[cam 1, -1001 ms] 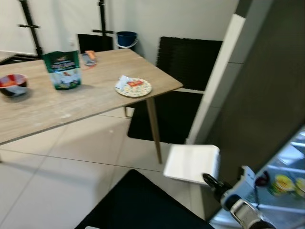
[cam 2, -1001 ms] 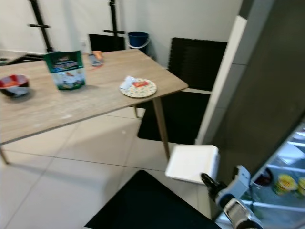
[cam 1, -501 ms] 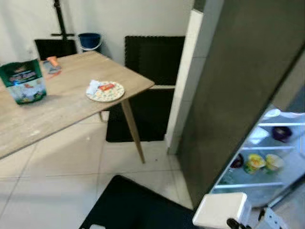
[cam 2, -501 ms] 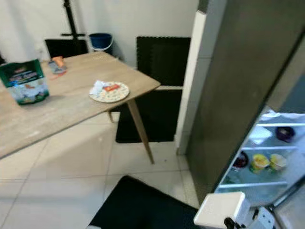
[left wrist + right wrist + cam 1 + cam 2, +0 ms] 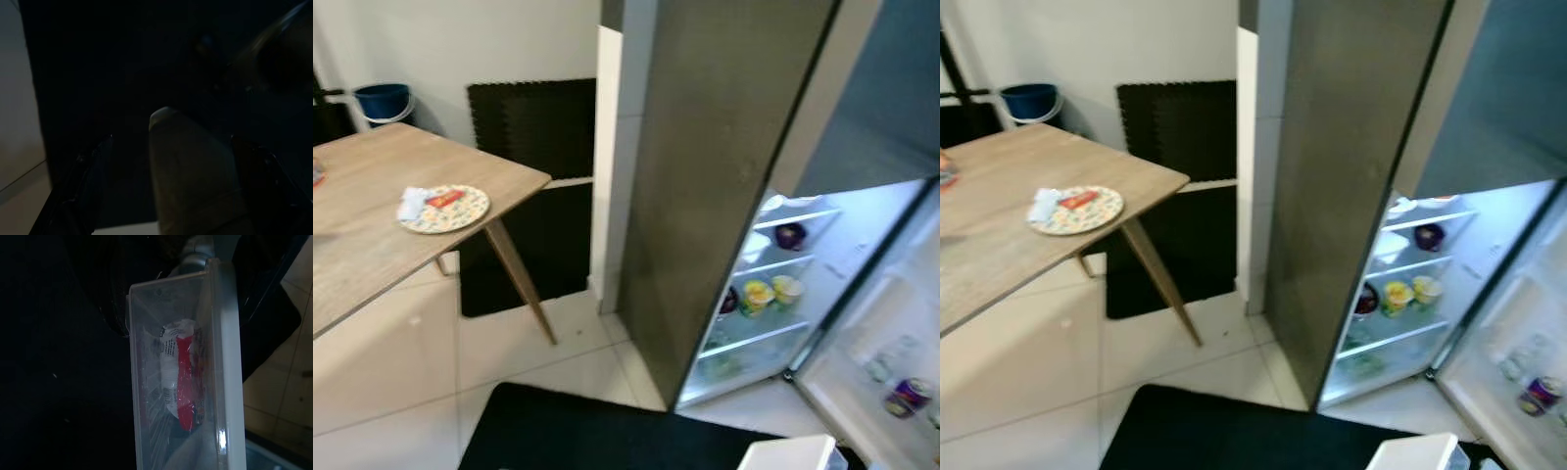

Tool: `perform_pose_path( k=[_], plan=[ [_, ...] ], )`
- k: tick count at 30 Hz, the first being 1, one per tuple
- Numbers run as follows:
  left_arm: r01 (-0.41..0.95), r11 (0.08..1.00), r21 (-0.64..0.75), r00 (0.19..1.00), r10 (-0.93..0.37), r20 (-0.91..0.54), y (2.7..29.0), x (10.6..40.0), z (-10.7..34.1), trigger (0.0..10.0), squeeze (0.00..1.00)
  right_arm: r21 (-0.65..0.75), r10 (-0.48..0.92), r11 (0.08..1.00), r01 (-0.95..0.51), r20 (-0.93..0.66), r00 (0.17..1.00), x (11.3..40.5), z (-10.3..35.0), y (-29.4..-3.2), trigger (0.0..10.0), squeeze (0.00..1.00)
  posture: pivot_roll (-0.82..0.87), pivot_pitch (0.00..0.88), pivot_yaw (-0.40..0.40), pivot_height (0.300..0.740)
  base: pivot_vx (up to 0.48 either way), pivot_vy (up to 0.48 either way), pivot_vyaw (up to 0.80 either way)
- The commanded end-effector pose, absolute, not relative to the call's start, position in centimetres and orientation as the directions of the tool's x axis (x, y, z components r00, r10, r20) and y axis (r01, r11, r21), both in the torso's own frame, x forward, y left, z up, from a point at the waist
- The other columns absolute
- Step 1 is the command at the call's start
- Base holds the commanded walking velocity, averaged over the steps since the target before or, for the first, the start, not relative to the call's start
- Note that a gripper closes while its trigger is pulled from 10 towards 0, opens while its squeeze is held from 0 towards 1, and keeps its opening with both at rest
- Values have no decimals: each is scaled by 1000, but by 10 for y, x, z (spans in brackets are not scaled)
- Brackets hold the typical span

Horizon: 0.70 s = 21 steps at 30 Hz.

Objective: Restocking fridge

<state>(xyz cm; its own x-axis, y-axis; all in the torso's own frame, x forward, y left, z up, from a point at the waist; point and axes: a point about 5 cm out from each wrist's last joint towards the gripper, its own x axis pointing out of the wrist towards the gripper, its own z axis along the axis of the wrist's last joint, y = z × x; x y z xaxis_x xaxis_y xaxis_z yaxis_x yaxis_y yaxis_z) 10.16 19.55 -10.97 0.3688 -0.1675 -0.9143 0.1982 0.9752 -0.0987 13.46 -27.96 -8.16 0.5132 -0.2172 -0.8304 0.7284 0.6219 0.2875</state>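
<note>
The fridge (image 5: 724,186) stands open on the right of the head views, its grey side panel facing the camera and its lit interior (image 5: 773,284) showing white shelves. On an upper shelf sits a dark purple bowl (image 5: 790,235); on the shelf below are two tubs with yellow lids (image 5: 757,294) beside a dark round item (image 5: 728,301). The open fridge door (image 5: 891,352) at far right carries a purple-labelled can (image 5: 907,394) in a door bin.

At the bottom edge of the head views, over a black floor mat (image 5: 607,436), shows the white lid of a clear plastic container (image 5: 183,382). In the right wrist view this container is seen close up, held edge-on in front of the camera, with a red-and-white wrapped packet (image 5: 178,377) inside it. The right gripper's jaws are holding it.

The left wrist view is very dark; the left gripper (image 5: 166,191) hangs over the mat, its two black fingers (image 5: 90,181) standing wide apart with a pale blurred shape between them.

To the left, a wooden desk (image 5: 372,245) holds a patterned plate (image 5: 443,209) with a red wrapper and crumpled white paper on it. A blue bucket (image 5: 384,101) stands by the wall behind.
</note>
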Motion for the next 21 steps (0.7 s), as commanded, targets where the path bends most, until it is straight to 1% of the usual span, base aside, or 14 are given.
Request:
perform_pose_path(
  k=[1,6,7,9,15,17,21],
  plan=[
    [199,975,-94,385,-166,-908,197,106,-108,10000,0,308,-226,626,717,-807,545,143,-78,-281,10000,0,-103,0,-21,740,0,0,-750],
    [187,978,-97,398,-165,-902,191,110,-108,10000,0,309,-221,633,710,-806,549,144,-78,-279,10000,0,-102,0,-22,740,0,0,-750],
    [183,977,-109,403,-175,-898,181,112,-109,10000,0,312,-217,636,705,-805,552,146,-78,-278,10000,0,-102,0,-22,740,0,0,-750],
    [176,978,-113,407,-177,-896,176,113,-109,10000,0,315,-214,640,701,-803,556,147,-78,-277,10000,0,-102,0,-22,740,0,0,-747],
    [175,979,-109,414,-173,-894,173,115,-109,10000,0,317,-209,648,693,-801,562,149,-77,-276,10000,0,-102,0,-22,740,0,0,-749],
    [159,981,-114,422,-172,-890,173,117,-109,10000,0,327,-212,646,689,-790,575,151,-76,-276,10000,0,-102,0,-22,740,0,0,0],
    [146,983,-115,429,-167,-888,174,119,-108,10000,0,341,-208,652,678,-779,592,155,-75,-276,10000,0,-102,0,-23,740,64,-353,0]
  ],
)
